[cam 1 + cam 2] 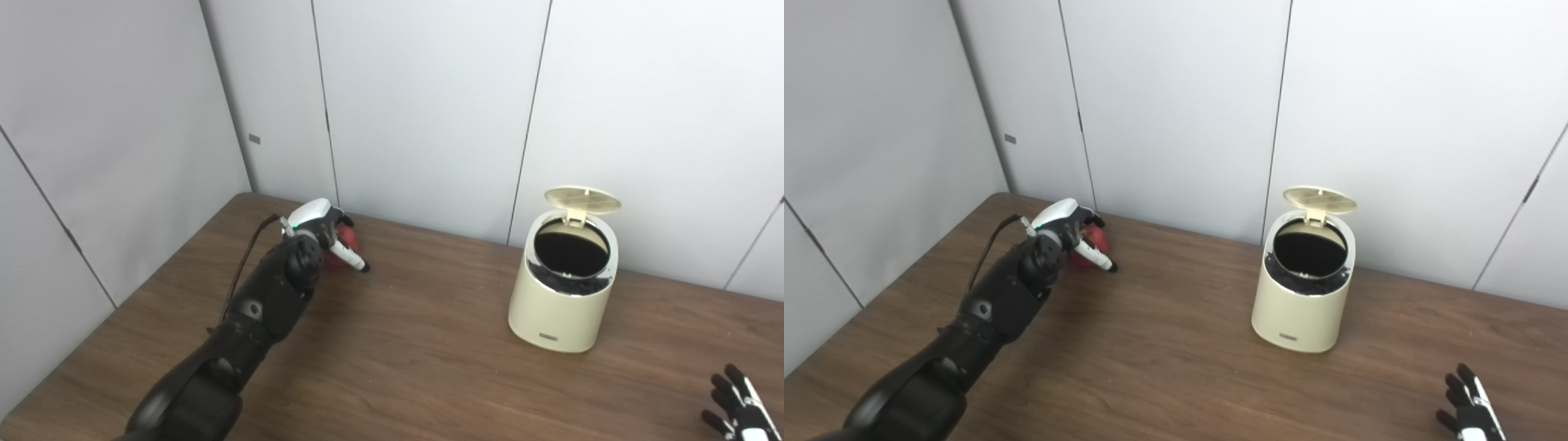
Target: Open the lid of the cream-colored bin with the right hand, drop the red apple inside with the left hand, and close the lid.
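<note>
Left eye view shows you, at left of centre, the left hand (321, 236) with glossy white-and-black fingers curled over the round red apple (344, 244) on the wood-grain table (416, 355); whether it grips, you cannot tell. Right of centre stands the smooth, rounded cream-colored bin (563, 288), its ribbed lid (582, 198) raised. At lower right, the right hand (738, 407) is spread, empty.

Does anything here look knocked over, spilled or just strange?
Nothing stands out. The cream bin stands upright with its lid flipped up, the left hand is at the red apple, and the table shows no spill.
</note>
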You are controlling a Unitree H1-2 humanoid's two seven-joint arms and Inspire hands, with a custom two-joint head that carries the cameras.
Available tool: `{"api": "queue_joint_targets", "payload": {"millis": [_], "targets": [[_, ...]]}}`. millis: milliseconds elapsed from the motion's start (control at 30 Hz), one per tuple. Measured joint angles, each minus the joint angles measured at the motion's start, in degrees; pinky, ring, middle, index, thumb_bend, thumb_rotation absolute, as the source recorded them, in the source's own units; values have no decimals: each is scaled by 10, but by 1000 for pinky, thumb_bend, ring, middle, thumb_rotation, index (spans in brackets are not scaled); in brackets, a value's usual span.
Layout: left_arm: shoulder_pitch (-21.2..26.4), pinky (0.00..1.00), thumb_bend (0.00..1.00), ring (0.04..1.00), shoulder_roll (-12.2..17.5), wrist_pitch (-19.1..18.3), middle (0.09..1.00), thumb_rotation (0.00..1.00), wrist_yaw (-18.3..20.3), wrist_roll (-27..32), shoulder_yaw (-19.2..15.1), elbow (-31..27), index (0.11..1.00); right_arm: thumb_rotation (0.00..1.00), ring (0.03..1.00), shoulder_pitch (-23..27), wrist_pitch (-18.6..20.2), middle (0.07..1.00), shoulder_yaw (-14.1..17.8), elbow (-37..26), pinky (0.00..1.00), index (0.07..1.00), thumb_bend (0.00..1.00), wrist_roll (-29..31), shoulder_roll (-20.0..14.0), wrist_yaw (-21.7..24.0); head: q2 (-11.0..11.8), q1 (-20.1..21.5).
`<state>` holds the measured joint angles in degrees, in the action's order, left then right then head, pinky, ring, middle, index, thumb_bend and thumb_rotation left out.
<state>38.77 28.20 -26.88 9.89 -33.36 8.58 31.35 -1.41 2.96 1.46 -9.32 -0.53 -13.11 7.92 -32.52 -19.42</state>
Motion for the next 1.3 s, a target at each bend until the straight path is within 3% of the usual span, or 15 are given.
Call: {"api": "queue_joint_targets", "payload": {"millis": [100,133,200,233,333,467,667,700,767,833,933,1300], "targets": [[7,408,795,507,-7,1,678,3,-19,19,-19,17,728,1000,947,1,-5,948,0,4,858,958,380,-1,-1,0,1,1],[9,392,673,476,-10,1,587,1,-23,23,-25,23,707,1000,940,1,-8,942,0,6,848,956,384,-1,-1,0,1,1],[11,361,579,430,-13,1,513,0,-23,26,-28,27,681,1000,932,1,-13,937,0,9,838,957,388,-4,-2,0,1,2],[11,371,530,406,-16,0,486,0,-23,25,-28,29,604,1000,934,2,-13,937,0,9,836,960,386,-5,-2,-1,0,4],[11,354,502,389,-20,0,463,0,-23,15,-15,34,538,1000,933,2,-13,934,2,9,834,965,400,-4,-2,-1,-1,6],[12,332,501,387,-20,0,448,0,-32,0,-4,34,519,1000,930,3,-16,926,3,14,831,962,438,3,-2,-1,-1,6],[8,320,496,363,-21,0,453,0,-45,-14,-23,13,539,1000,940,3,-21,928,3,18,851,961,457,6,-2,-1,-2,22],[7,360,499,380,-21,0,475,0,-49,-17,-28,5,516,1000,941,3,-22,928,3,19,857,963,436,9,-2,-1,-1,28],[2,396,501,398,-28,0,493,0,-72,-12,-49,-19,498,1000,937,3,-28,925,3,25,856,962,430,12,-1,-1,0,32],[-7,320,477,418,-35,1,524,0,-92,4,-67,-52,495,1000,934,3,-29,920,1,26,855,963,439,13,-1,-1,0,40],[-41,292,469,419,-58,7,538,0,-122,29,-98,-141,502,1000,931,3,-33,918,0,29,862,960,455,14,1,-1,2,62],[-89,321,470,396,-166,6,479,0,-160,71,-129,-367,535,1000,925,2,-38,912,-11,35,868,942,457,1,8,-12,8,121]]}}
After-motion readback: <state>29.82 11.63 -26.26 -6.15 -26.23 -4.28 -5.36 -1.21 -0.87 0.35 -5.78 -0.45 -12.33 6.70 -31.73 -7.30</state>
